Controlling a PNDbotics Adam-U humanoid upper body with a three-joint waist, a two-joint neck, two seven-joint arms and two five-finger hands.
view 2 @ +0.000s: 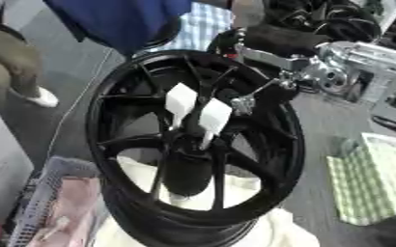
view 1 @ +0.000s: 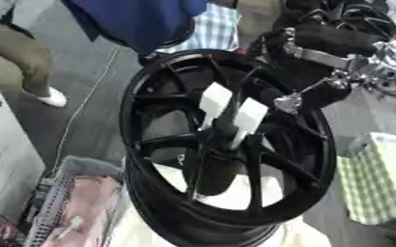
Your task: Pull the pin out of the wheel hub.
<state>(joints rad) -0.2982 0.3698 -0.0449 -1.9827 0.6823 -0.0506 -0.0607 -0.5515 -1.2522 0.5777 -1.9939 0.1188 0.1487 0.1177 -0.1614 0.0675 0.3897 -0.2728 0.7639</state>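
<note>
A pale perforated plastic basket [view 1: 53, 193] holding pink cloth [view 1: 87, 205] sits at lower left. A green-and-white checked fabric box [view 1: 379, 178] stands at the right edge. A thin white cable [view 1: 83, 103] runs across the grey floor [view 1: 91, 67] at upper left.

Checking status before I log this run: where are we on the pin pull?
Done: nothing yet; both white-tagged pins sit in the hub of the black wheel. In hand: the right hand is up at the wheel's upper right rim, near the pins but not on one; its fingers aren't clear. Left: grasp a pin and pull it out. No left hand in view.
</note>
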